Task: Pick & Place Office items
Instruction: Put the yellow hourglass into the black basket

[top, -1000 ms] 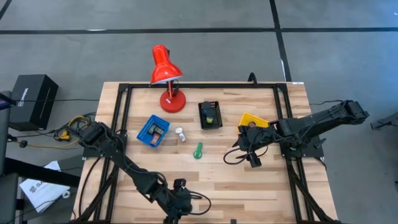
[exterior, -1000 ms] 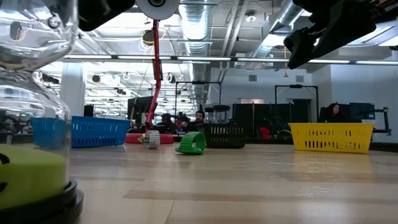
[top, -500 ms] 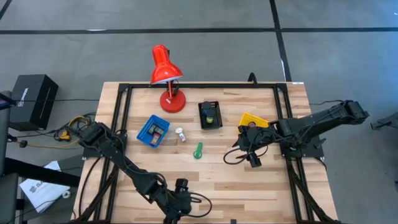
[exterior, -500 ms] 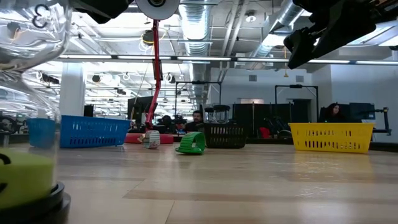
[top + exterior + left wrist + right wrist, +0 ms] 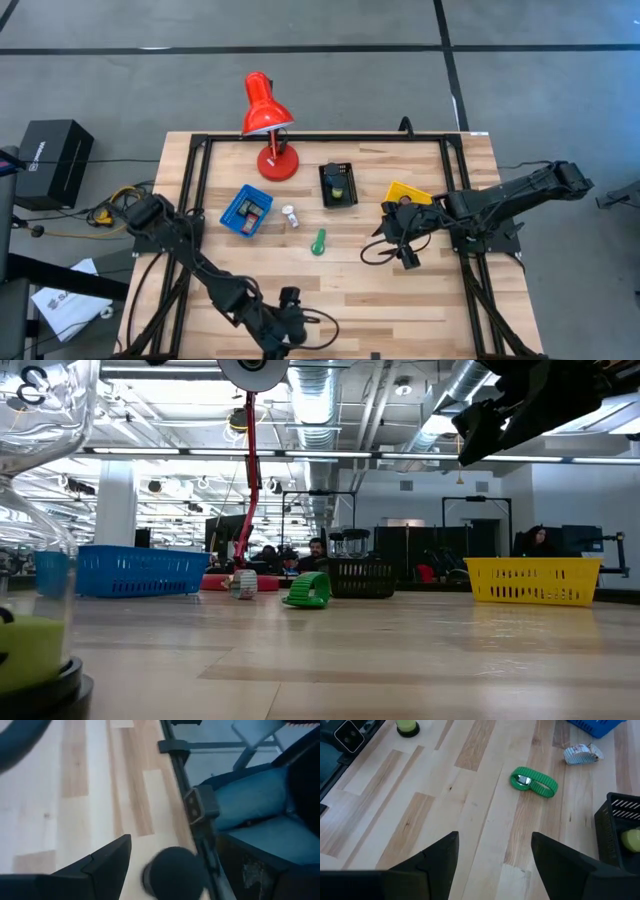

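Note:
My left gripper (image 5: 288,305) is at the table's near edge, over a clear-topped item with a yellow-green body on a black round base (image 5: 30,660) (image 5: 407,726). The left wrist view shows a black round thing (image 5: 175,872) close up; whether the gripper holds it, I cannot tell. My right gripper (image 5: 405,250) (image 5: 495,870) hangs open above bare wood, right of centre. A green band (image 5: 318,242) (image 5: 533,782) and a small white tube (image 5: 289,215) (image 5: 583,754) lie on the table between the bins.
The blue bin (image 5: 246,210), the black bin (image 5: 338,184) with a yellow-green item inside, and the yellow bin (image 5: 408,192) stand across the far half. The red lamp (image 5: 268,125) is at the far edge. A person's blue-clad leg (image 5: 250,805) shows beyond the near edge.
In the low view the clear-topped item with the yellow-green body has shifted steadily toward the table's left, staying upright. The left arm has risen slightly. The right arm has kept still.

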